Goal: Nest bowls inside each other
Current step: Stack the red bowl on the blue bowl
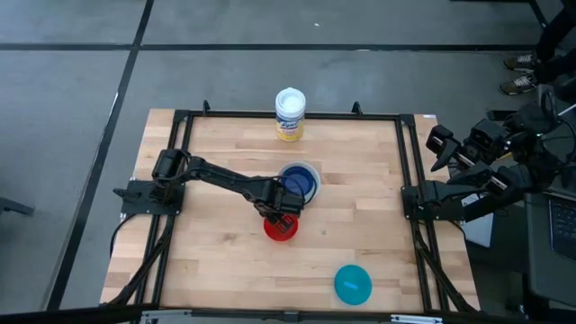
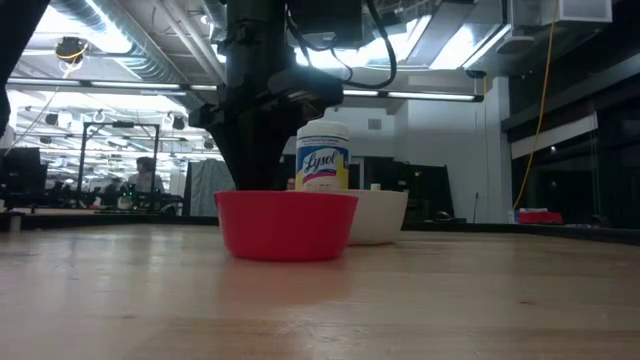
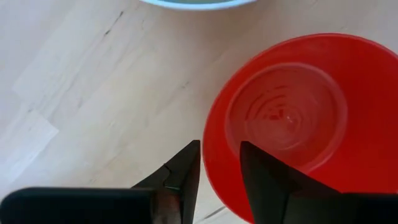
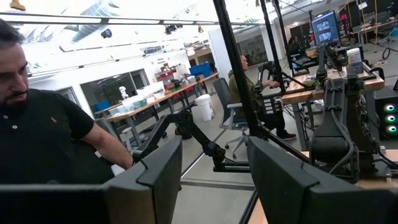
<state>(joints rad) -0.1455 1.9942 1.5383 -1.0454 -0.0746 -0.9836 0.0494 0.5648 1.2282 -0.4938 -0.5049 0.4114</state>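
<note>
A red bowl (image 1: 281, 229) (image 2: 286, 222) stands upright on the table's middle. My left gripper (image 3: 220, 177) (image 1: 279, 212) points down over its far-left rim, open, with one finger inside the bowl and one outside. Just behind the red bowl, a dark blue bowl (image 1: 299, 181) sits nested in a white bowl (image 2: 382, 214). A teal bowl (image 1: 353, 283) lies near the table's front right. My right gripper (image 4: 214, 180) is held high off the table's right edge, open, with nothing in it. My left gripper comes from above, pointing down, and straddles the red bowl's rim (image 3: 214, 155), one finger (image 3: 264, 180) inside and the other (image 3: 185, 177) outside. Whether either finger touches the rim, I cannot tell. The bowl stands flat on the table.
A white canister with a yellow label (image 1: 290, 114) stands at the table's far edge. A black frame (image 1: 180, 162) runs along the table's sides. Bare wood lies to the left and front of the red bowl. People sit in the room beyond.
</note>
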